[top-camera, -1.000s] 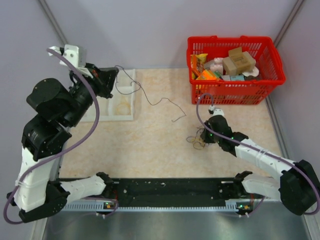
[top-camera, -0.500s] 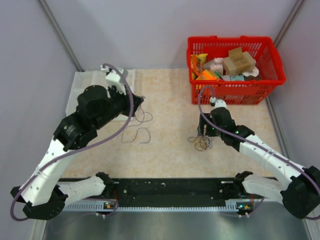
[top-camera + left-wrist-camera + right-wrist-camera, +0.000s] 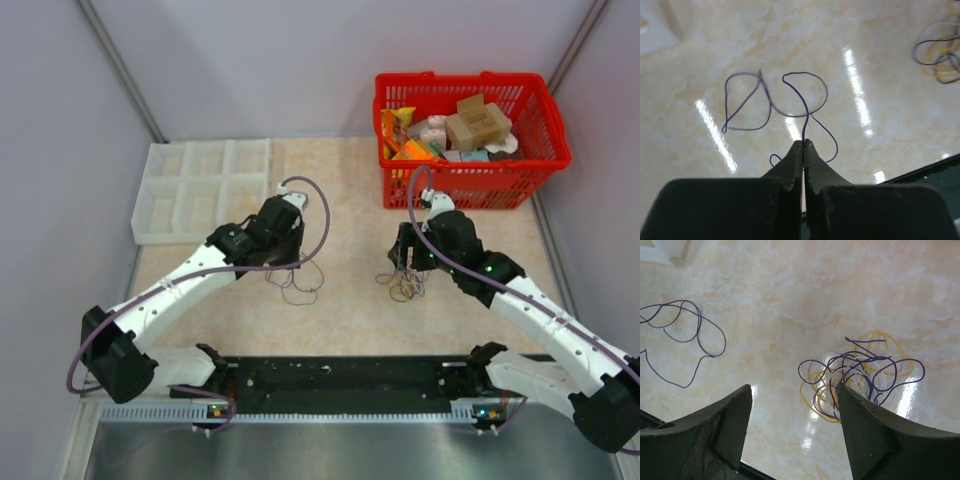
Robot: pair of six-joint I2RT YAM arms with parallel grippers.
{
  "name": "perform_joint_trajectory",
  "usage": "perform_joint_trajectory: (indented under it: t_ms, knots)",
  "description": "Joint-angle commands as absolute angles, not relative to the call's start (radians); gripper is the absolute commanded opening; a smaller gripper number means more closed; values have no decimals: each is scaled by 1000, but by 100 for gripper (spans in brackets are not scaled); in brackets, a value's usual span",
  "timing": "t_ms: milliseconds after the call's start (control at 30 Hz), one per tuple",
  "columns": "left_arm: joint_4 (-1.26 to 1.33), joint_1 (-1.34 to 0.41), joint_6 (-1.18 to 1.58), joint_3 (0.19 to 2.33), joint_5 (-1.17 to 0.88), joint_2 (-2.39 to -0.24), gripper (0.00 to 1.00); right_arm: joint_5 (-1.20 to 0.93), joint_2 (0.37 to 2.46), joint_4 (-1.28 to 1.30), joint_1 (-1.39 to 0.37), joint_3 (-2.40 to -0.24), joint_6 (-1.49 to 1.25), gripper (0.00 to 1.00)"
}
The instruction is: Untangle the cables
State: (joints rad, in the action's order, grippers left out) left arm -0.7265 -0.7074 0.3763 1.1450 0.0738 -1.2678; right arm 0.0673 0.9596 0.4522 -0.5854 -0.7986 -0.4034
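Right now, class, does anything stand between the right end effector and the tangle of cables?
Nothing visible does. The right end effector is open and points at the tangle, with only bare table in the gap. The purple strand lies apart, pinched in the left end effector.

One loose purple cable (image 3: 300, 287), one cable tangle (image 3: 852, 374), one red basket (image 3: 462, 186), one white tray (image 3: 198, 196).

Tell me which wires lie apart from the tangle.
The lone dark purple wire pinched in the left claw, and a yellow one in the white tray; the others sit knotted in the purple-yellow tangle beneath the right claw.
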Motion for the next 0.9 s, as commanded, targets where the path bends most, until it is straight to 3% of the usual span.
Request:
perform_joint_trajectory:
  t_ms: [0, 133, 300, 567, 600, 633, 767, 867]
  knots:
    - [-735, -693, 500, 1008, 245, -1198, 0, 12, 974, 391, -598, -792, -419, 68]
    - [-540, -669, 567, 876, 190, -1132, 0, 6, 992, 357, -604, -795, -422, 68]
    - [-439, -663, 598, 851, 213, -1155, 15, -26, 1000, 356, -612, -810, -411, 68]
    - [-517, -638, 569, 894, 150, -1154, 58, -18, 954, 357, -612, -765, -419, 68]
    - [-528, -632, 566, 890, 134, -1140, 73, -21, 954, 357, -612, -762, -420, 68]
    - [-543, -626, 565, 891, 105, -1122, 80, -21, 953, 356, -612, -762, -420, 68]
    - [-600, -565, 558, 891, 6, -1046, 95, -26, 962, 354, -612, -770, -414, 68]
    - [-678, -525, 511, 928, 40, -1032, 97, -29, 972, 350, -612, -779, -402, 67]
